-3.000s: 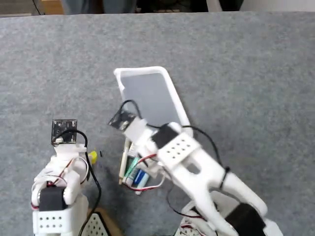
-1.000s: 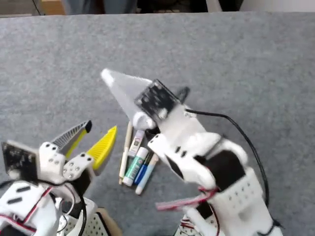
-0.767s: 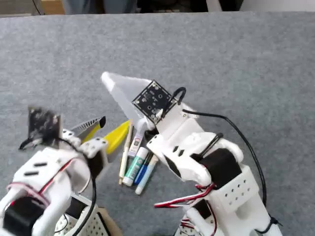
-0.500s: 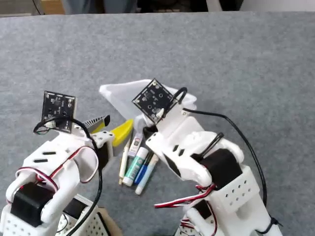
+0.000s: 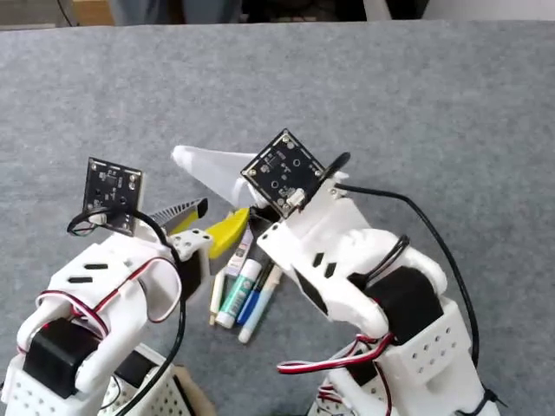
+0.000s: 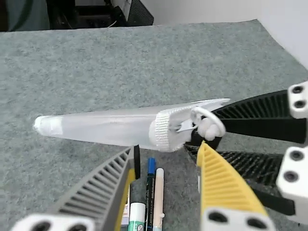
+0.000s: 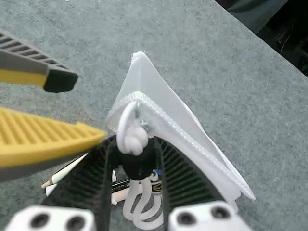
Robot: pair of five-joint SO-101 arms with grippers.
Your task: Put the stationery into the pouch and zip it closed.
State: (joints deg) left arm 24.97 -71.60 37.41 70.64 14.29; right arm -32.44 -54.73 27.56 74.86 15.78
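Right gripper (image 7: 134, 144) clamped on pouch (image 7: 159, 108) zipper end (seemingly the pull), left gripper (image 6: 168, 153) spread wide near pens (image 6: 150, 190)

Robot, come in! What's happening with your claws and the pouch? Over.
Right gripper shut on pouch zip end. Left gripper open, close beside it. Pens on table, not yet inside.

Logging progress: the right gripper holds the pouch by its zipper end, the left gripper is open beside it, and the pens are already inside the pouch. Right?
The pens are not inside: the high view shows them lying on the table, outside the pouch. The right gripper does hold the pouch's zipper end, and the left gripper is open beside it.
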